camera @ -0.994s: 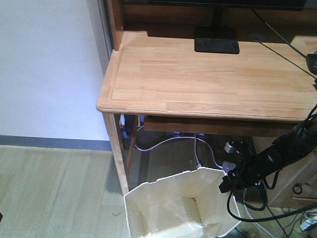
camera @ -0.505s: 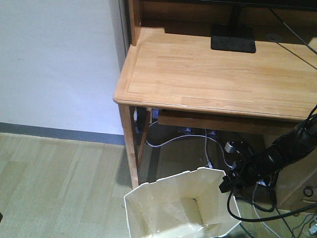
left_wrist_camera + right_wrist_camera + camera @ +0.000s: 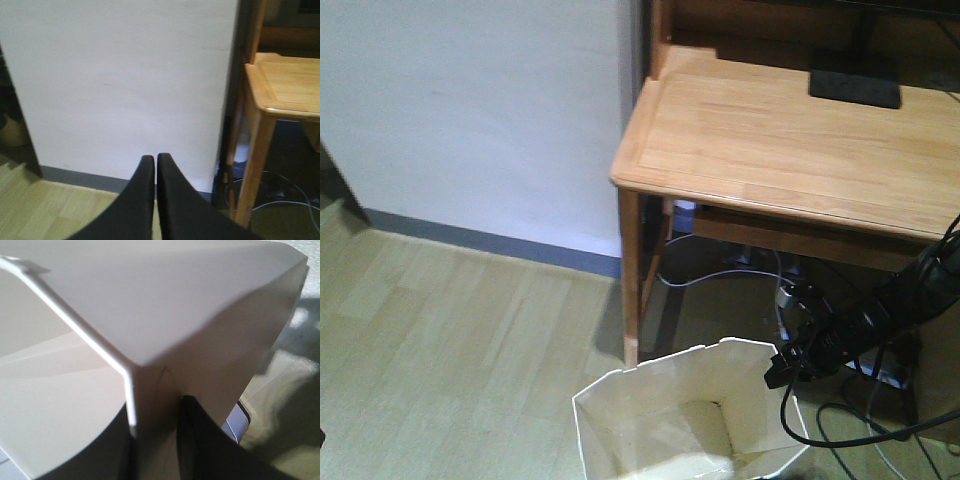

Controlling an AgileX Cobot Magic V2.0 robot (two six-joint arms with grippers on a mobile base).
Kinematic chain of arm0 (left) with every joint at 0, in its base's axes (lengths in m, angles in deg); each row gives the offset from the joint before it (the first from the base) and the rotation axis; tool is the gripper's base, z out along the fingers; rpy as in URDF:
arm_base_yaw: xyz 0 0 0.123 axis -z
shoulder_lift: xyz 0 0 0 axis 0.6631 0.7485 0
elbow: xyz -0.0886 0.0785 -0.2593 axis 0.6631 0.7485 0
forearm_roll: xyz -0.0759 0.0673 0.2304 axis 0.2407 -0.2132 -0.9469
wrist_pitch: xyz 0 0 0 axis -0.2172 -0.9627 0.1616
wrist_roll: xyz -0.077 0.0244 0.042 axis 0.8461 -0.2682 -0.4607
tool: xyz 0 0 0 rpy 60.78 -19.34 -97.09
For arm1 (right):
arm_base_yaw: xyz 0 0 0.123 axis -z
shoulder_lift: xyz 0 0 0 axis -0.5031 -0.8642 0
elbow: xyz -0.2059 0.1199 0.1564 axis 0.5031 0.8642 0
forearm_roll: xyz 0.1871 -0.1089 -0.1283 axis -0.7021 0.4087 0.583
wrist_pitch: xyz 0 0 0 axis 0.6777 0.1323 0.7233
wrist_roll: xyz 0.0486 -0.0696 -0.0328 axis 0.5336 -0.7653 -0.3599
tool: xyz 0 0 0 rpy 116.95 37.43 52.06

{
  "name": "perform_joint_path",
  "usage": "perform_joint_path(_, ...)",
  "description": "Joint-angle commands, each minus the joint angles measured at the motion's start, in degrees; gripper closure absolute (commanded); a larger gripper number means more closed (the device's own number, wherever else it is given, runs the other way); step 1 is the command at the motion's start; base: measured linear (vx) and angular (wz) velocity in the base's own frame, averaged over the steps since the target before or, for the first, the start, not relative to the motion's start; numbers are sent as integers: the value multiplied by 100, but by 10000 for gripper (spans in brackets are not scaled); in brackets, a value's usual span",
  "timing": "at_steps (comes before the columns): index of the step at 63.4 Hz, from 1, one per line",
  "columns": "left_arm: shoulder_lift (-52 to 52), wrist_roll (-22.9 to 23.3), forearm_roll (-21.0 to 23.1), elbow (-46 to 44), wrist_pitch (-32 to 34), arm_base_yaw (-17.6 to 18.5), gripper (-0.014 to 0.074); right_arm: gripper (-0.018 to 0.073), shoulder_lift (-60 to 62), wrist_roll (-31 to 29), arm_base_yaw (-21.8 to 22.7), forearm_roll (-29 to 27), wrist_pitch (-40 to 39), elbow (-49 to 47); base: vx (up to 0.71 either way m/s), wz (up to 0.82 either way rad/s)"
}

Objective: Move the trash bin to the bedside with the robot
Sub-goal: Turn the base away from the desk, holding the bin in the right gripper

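The bench (image 3: 770, 150) is drifting rightward in view. The right claw (image 3: 778, 378) is gripping the bin (image 3: 650, 395) by its rim; the left claw (image 3: 156, 167) is sitting clenched.

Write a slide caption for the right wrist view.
Right gripper clamped on a wall corner of the white trash bin.
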Motion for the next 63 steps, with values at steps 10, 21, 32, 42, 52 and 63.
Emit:
perform_joint_path(10,-77,25,18,107,396,34,602,563,439,-80,15,-225,1244,-28,-9,40)
perform_joint_path(21,-77,25,18,107,396,34,602,563,439,-80,15,-225,1244,-28,-7,44)
perform_joint_path(32,-77,25,18,107,396,34,602,563,439,-80,15,-225,1244,-28,-6,54)
perform_joint_path(42,-77,25,18,107,396,34,602,563,439,-80,15,-225,1244,-28,-5,59)
perform_joint_path(52,-77,25,18,107,396,34,602,563,439,-80,15,-225,1244,-28,-3,53)
perform_joint_path(63,-77,25,18,107,396,34,602,563,439,-80,15,-225,1244,-28,1,44)
